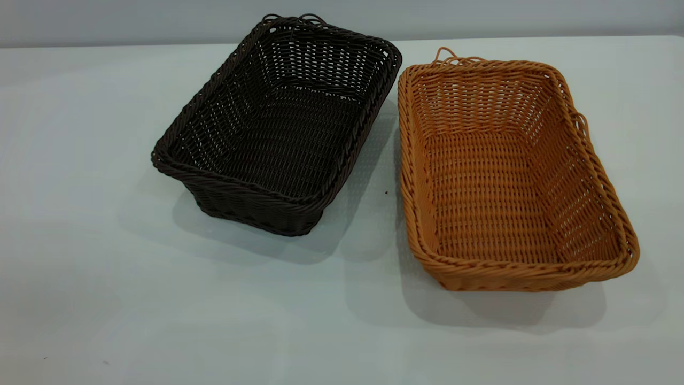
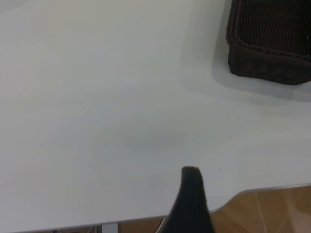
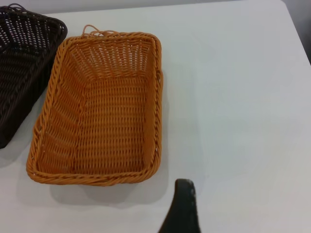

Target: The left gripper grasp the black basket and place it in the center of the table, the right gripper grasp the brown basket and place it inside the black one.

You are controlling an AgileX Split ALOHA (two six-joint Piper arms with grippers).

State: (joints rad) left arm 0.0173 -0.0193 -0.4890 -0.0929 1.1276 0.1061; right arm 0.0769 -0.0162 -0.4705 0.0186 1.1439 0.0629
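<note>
The black basket (image 1: 278, 123) stands upright and empty on the table (image 1: 107, 294), left of middle and turned at an angle. The brown basket (image 1: 507, 176) stands upright and empty just to its right, with a narrow gap between them. Neither gripper shows in the exterior view. In the left wrist view one dark finger (image 2: 192, 194) of my left gripper hovers over bare table near the table's edge, far from the black basket (image 2: 269, 43). In the right wrist view one dark finger (image 3: 182, 206) of my right gripper stands alone beside the brown basket (image 3: 99, 111). Both grippers hold nothing.
A wooden floor (image 2: 272, 211) shows past the table's rounded corner in the left wrist view. The black basket's corner (image 3: 22, 63) lies beside the brown one in the right wrist view. White table surface surrounds both baskets.
</note>
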